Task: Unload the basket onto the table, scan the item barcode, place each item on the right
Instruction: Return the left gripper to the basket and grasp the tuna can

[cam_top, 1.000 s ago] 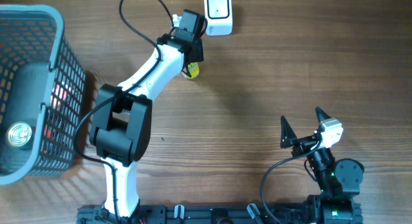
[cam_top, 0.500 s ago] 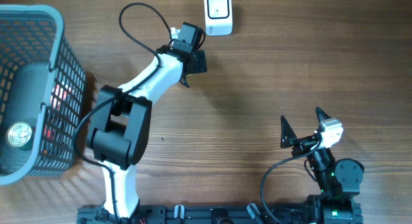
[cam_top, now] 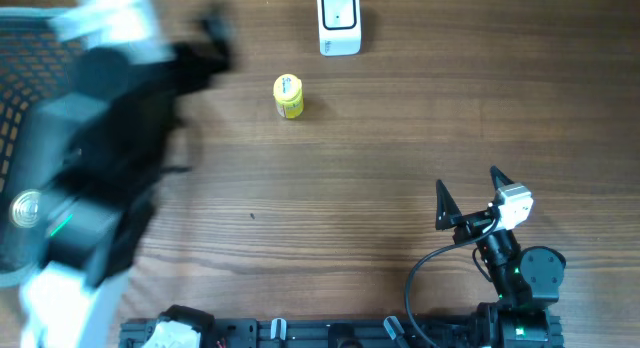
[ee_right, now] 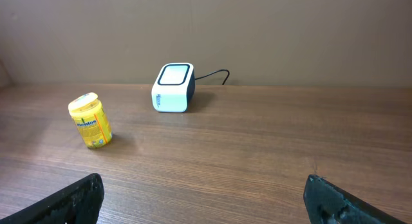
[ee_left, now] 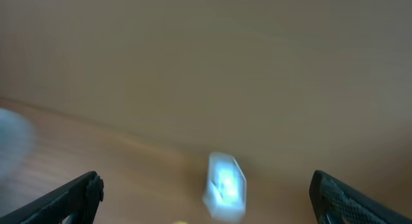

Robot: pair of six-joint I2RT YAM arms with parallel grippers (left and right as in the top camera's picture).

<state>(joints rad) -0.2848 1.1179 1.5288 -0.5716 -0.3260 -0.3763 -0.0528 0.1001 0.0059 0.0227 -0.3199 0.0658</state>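
The left pincer [ee_left: 205, 192] has let go of the yellow can [cam_top: 288, 96], which stands near the tabletop's far edge by the scanner [cam_top: 339, 22], and swings away wide. The right pincer [cam_top: 468, 183] sits wide and empty. The scan looks done.

Table [cam_top: 400, 118]: wood-look top, mid brown, matte. In my overhead view the grain runs left to right, with darker streaks and one small dark fleck near the middle. The top fills that view from edge to edge.

Wall [ee_right: 290, 31]: plain, flat tan-brown. From my right wrist view it stands straight behind the table's far edge, and the two meet in one level line.

Light: soft and even, no hard glare on the wood. Shadows on the top are short and faint.

Left wrist view: blurred. I can make out a tan band above a paler wood band.
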